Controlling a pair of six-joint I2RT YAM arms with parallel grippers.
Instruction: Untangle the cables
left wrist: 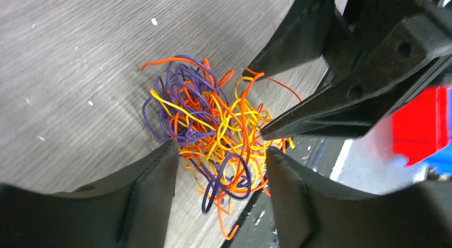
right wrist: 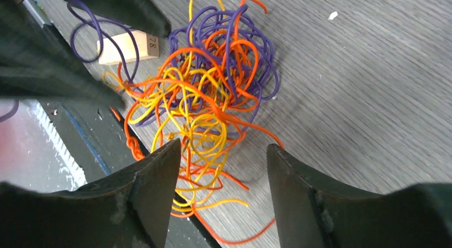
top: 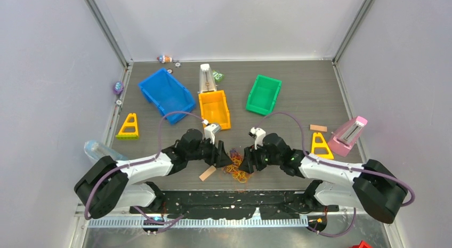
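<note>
Top external view: cables [top: 237, 172] bunched at 6 o'clock on the table [top: 298, 98]. Your left gripper [left wrist: 221, 152] and right gripper [right wrist: 224, 152] both sit jaws apart, straddling the clump. Pinch one outer loop each, then pull apart slowly.

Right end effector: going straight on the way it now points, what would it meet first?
Probably the tangle of thin orange, yellow and purple cables, right ahead of the right end effector; depth is hard to judge.

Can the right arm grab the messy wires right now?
Probably yes. The right gripper hangs open right over the cable tangle, nothing between them, though the left gripper crowds the far side.
</note>
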